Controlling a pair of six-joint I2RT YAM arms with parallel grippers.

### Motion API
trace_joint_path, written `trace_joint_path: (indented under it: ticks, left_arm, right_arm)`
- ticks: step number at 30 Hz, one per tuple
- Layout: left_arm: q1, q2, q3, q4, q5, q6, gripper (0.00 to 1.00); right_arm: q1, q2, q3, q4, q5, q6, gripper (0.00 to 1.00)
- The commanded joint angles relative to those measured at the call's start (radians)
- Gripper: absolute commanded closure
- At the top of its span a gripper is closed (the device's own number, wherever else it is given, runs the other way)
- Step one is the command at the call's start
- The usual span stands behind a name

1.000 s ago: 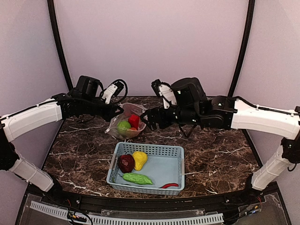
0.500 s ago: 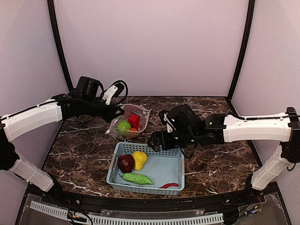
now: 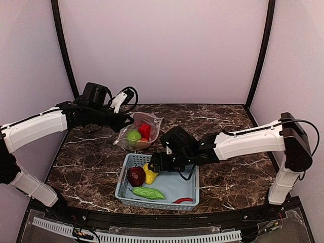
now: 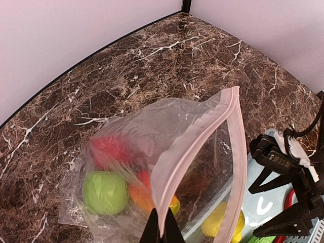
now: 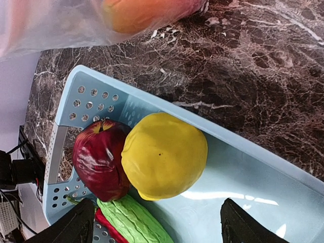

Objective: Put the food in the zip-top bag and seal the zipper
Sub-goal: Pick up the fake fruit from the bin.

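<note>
The clear zip-top bag lies at the back of the table with its mouth held open. My left gripper is shut on the pinkish zipper strip at the mouth edge. Inside the bag are lime-green, red and orange pieces. In the blue basket lie a yellow pepper, a dark red piece, a bumpy green cucumber and a thin red chilli. My right gripper hangs open just above the yellow pepper, holding nothing.
The basket stands in front of the bag, near the table's front edge. The right forearm stretches across the table's right half. Purple walls and black corner posts close in the marble table.
My right arm has swung from beside the bag's mouth down and forward to the basket, over the yellow pepper. The left arm and the bag have stayed put.
</note>
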Motion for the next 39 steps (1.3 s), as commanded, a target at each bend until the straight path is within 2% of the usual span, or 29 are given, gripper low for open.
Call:
trace_joint_path:
  ticks: [1, 9, 29, 39]
  left_arm:
    - [0.000, -0.015, -0.010, -0.011, 0.010, 0.005, 0.99]
    - [0.000, -0.019, -0.012, -0.009, 0.020, 0.005, 0.99]
    - [0.000, -0.024, -0.010, -0.011, 0.014, 0.011, 0.99]
    - [0.000, -0.021, -0.010, -0.011, 0.013, 0.011, 0.99]
  right_arm:
    - [0.006, 0.060, 0.039, 0.068, -0.018, 0.046, 0.17]
    - [0.005, 0.173, 0.138, 0.048, -0.018, 0.016, 0.18]
    - [0.004, 0.250, 0.188, -0.059, 0.067, 0.004, 0.17]
    - [0.006, 0.244, 0.181, -0.049, 0.074, -0.009, 0.29]
